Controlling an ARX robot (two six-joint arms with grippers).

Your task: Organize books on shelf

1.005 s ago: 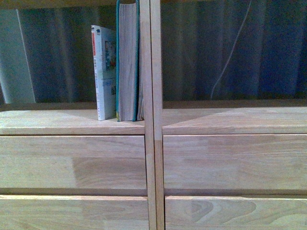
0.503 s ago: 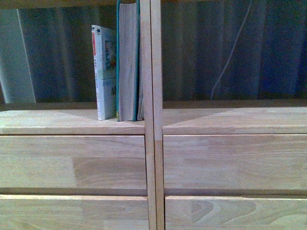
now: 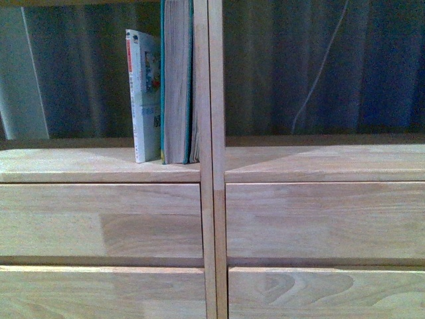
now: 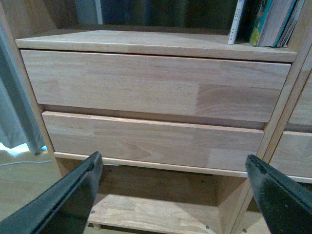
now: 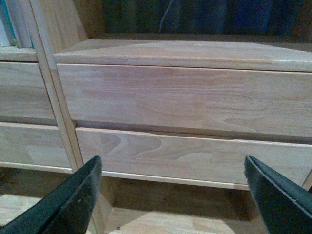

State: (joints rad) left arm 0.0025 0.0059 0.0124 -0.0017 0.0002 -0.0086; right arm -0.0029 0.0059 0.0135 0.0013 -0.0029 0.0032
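The thick teal book (image 3: 177,80) stands upright on the left half of the pale wood shelf (image 3: 80,166), pressed against the centre divider. The thin white paperback (image 3: 143,96) stands upright right beside it, on its left. Both also show in the left wrist view, the teal book (image 4: 273,22) and the paperback (image 4: 237,19). Neither gripper shows in the front view. My left gripper (image 4: 173,168) is open and empty, low in front of the left drawer fronts. My right gripper (image 5: 173,168) is open and empty, low in front of the right drawer fronts.
Two flat drawer fronts (image 3: 99,222) lie below each shelf board. The right shelf board (image 3: 325,165) holds nothing. Dark curtains (image 3: 319,66) and a thin white cord (image 3: 319,73) hang behind the unit. A pale curtain (image 4: 14,112) hangs by its left side.
The front view has shifted slightly: the shelf and books sit a little higher in the frame than before. The books themselves have not moved on the shelf.
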